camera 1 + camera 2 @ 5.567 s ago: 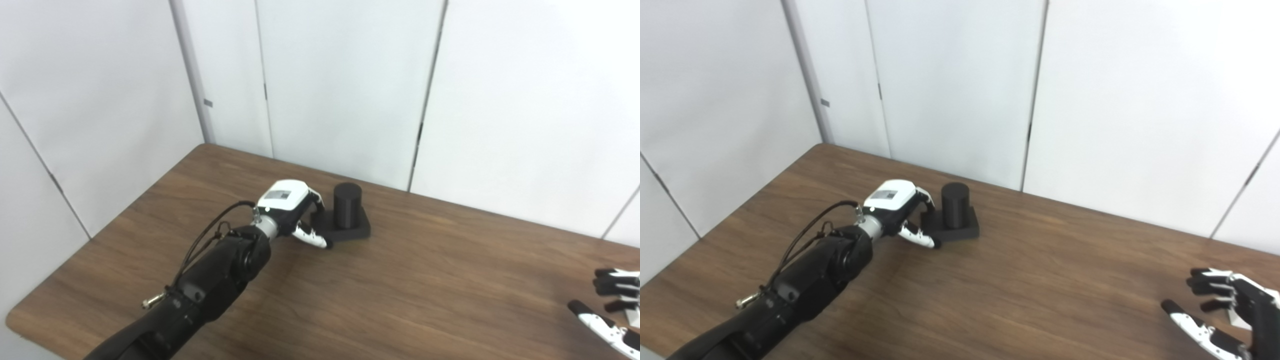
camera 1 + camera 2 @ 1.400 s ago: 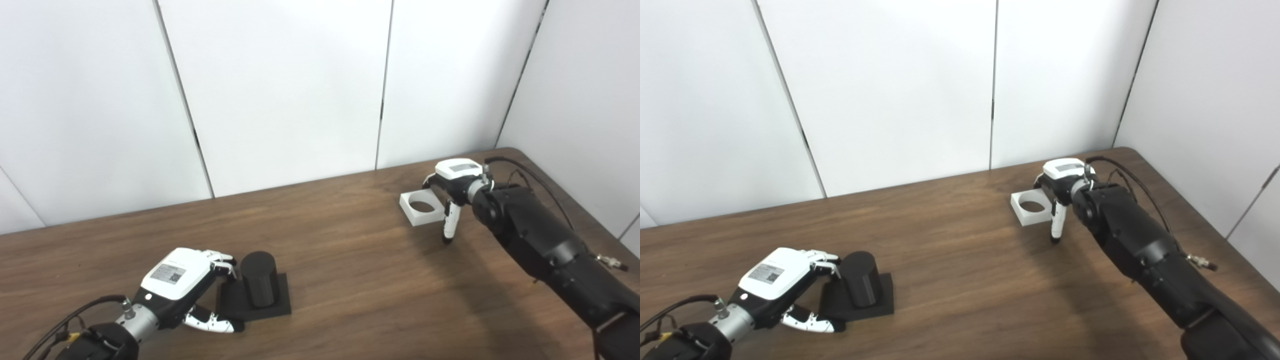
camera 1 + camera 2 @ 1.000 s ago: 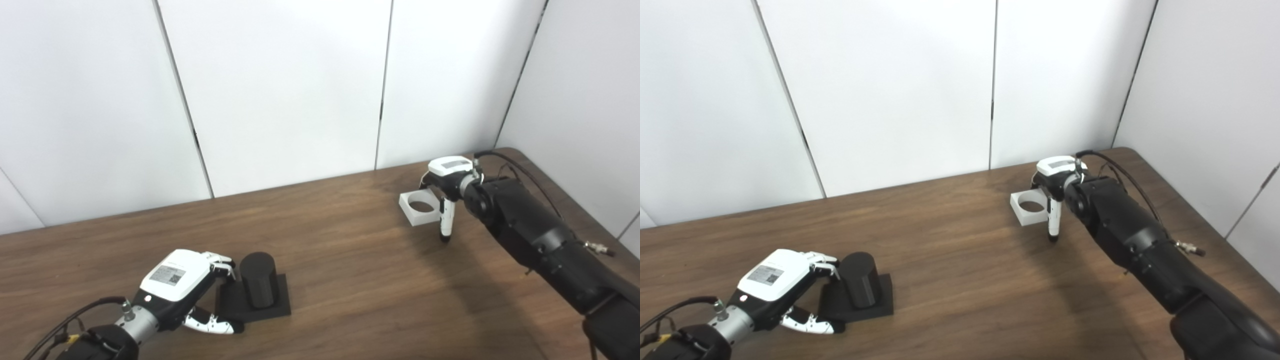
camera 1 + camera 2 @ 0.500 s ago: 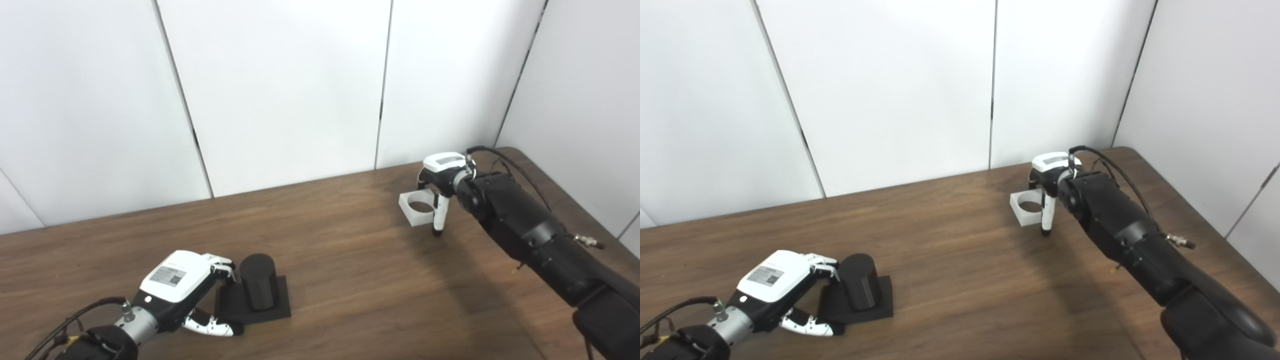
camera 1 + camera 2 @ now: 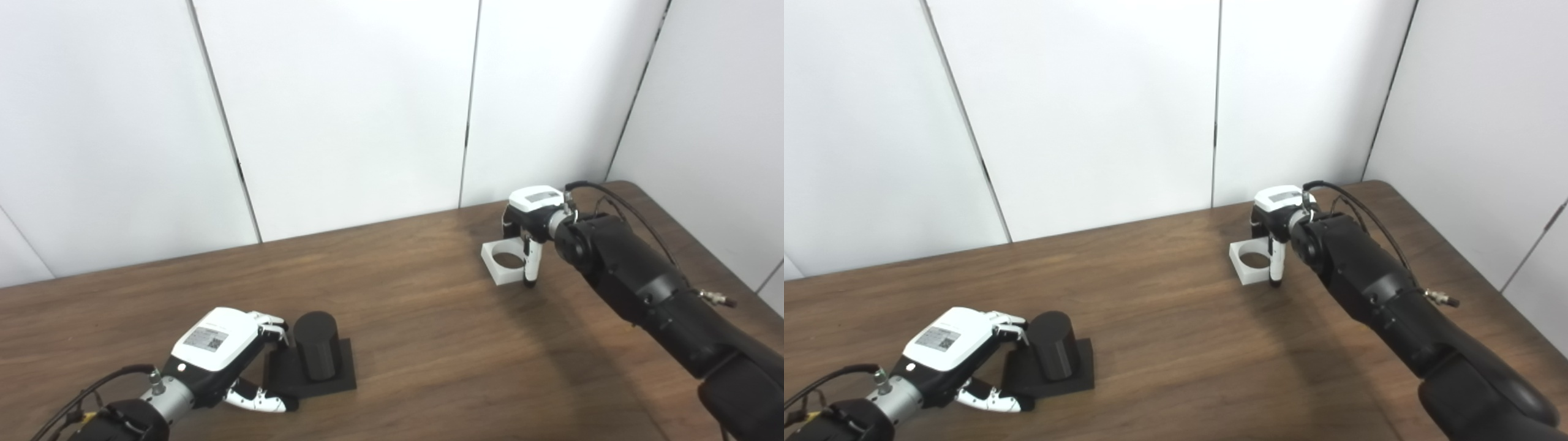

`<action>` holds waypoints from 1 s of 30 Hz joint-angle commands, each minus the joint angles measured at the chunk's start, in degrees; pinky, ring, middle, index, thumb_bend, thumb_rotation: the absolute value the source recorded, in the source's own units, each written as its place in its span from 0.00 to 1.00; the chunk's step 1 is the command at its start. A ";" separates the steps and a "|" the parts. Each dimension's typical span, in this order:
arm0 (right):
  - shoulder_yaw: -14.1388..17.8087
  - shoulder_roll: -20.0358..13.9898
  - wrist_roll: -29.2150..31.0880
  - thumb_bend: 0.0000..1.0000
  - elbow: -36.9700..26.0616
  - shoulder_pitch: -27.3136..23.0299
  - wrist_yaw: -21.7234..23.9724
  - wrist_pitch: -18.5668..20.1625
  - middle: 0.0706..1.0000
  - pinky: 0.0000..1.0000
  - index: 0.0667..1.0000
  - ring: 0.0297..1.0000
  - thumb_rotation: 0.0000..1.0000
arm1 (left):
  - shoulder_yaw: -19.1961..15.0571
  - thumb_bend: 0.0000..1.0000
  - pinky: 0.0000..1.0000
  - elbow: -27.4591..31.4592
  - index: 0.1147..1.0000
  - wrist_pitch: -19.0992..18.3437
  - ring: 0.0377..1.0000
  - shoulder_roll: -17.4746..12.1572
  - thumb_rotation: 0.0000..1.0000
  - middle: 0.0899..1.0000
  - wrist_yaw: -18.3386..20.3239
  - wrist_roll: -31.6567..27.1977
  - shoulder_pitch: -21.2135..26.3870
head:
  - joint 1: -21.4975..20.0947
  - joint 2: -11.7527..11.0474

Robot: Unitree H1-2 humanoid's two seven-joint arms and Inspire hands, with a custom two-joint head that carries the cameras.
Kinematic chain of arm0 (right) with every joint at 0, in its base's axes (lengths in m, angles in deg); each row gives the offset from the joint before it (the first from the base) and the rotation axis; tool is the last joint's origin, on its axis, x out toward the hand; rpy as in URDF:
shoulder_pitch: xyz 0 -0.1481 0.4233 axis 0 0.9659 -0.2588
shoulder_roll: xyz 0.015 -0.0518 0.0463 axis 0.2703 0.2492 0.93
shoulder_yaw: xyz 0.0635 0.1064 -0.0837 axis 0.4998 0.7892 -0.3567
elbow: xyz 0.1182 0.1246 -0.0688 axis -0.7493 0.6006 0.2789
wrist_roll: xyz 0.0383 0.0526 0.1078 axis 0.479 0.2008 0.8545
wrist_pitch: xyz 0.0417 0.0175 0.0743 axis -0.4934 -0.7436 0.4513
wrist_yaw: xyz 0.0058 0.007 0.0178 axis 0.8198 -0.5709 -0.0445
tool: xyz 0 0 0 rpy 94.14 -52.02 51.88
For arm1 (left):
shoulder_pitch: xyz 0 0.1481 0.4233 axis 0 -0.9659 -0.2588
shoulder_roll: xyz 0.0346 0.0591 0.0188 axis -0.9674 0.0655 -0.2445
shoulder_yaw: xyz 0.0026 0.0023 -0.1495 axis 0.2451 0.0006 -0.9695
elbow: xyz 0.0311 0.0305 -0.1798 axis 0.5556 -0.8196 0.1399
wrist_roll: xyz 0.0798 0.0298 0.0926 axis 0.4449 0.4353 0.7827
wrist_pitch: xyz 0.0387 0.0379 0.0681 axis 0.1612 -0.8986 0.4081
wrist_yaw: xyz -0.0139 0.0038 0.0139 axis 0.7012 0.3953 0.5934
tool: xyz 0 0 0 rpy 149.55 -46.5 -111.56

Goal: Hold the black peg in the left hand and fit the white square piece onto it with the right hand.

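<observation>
The step in hand looks like the pick-up of the white square piece (image 5: 505, 263), which sits at the far right of the worktop (image 5: 429, 343), flat or nearly so, its round hole facing up and its flat faces parallel to the surface. The right hand (image 5: 531, 211) is over its right edge, with one finger (image 5: 530, 267) down along the near right corner and the rest reaching behind it; the hand seems to be clamped on the piece, though whether the piece has left the surface cannot be told. Well apart, at the near left, the black peg (image 5: 316, 344) stands upright on its square black base, its long axis vertical. The left hand (image 5: 214, 344) is part open at the left edge of that base, fingers above and thumb down in front. The next move, as I judge it, calls for lifting the piece clear, carrying it across to the left, keeping it level so the hole's axis lines up with the peg's vertical axis, then lowering it straight down. A tilt would likely make the hole catch on the peg's top rim.
</observation>
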 commanded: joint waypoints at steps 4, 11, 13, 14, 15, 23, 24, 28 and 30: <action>1.45 -0.41 2.96 0.52 -1.67 0.25 -3.22 -3.40 0.69 0.67 0.44 0.75 0.14 | 3.70 0.52 0.74 -2.15 0.43 1.08 0.80 -1.64 0.07 0.79 7.45 3.15 -5.01 | 0.29 0.25; 4.83 -1.55 7.49 0.52 -8.00 2.07 -4.25 -6.29 0.70 0.68 0.44 0.77 0.13 | 3.64 0.52 0.73 -2.69 0.43 1.59 0.80 -1.52 0.07 0.79 6.62 3.20 -4.89 | 2.35 1.20; 5.32 -2.01 8.46 0.52 -10.36 2.35 -3.95 -6.78 0.69 0.68 0.44 0.76 0.13 | 3.66 0.52 0.72 -2.68 0.43 1.64 0.80 -1.42 0.08 0.79 6.66 3.15 -4.81 | 2.70 1.24; 5.46 -2.25 8.84 0.52 -11.46 2.43 -3.80 -7.13 0.69 0.68 0.44 0.76 0.13 | 3.65 0.52 0.72 -2.55 0.43 1.55 0.80 -1.38 0.08 0.79 6.74 3.14 -4.81 | 3.17 1.46; 5.56 -2.49 9.12 0.52 -12.81 2.49 -3.38 -7.34 0.69 0.68 0.44 0.76 0.13 | 3.65 0.52 0.73 -2.39 0.43 1.38 0.80 -1.32 0.08 0.79 6.98 3.11 -4.80 | 3.48 1.62; 6.66 -2.21 12.22 0.52 -21.18 2.80 1.00 -7.49 0.68 0.68 0.44 0.76 0.13 | 4.05 0.52 0.75 -1.55 0.43 -0.01 0.80 -0.52 0.08 0.80 8.46 3.62 -4.50 | 7.90 2.89; 6.61 -2.19 12.49 0.52 -22.34 2.74 1.88 -7.21 0.68 0.68 0.44 0.76 0.13 | 4.09 0.52 0.75 -1.28 0.43 -0.43 0.80 -0.39 0.08 0.80 8.86 3.58 -4.50 | 8.52 3.01; 6.38 -1.91 12.90 0.52 -26.75 2.34 4.99 -6.47 0.69 0.69 0.44 0.77 0.13 | 4.41 0.52 0.75 -0.52 0.43 -1.03 0.80 0.02 0.08 0.81 9.14 4.07 -4.54 | 11.20 3.68; 6.37 -1.70 13.26 0.52 -28.14 2.03 5.62 -7.46 0.69 0.69 0.44 0.77 0.13 | 4.48 0.52 0.74 -0.49 0.43 -0.71 0.80 0.24 0.08 0.80 8.85 4.07 -4.48 | 13.25 4.29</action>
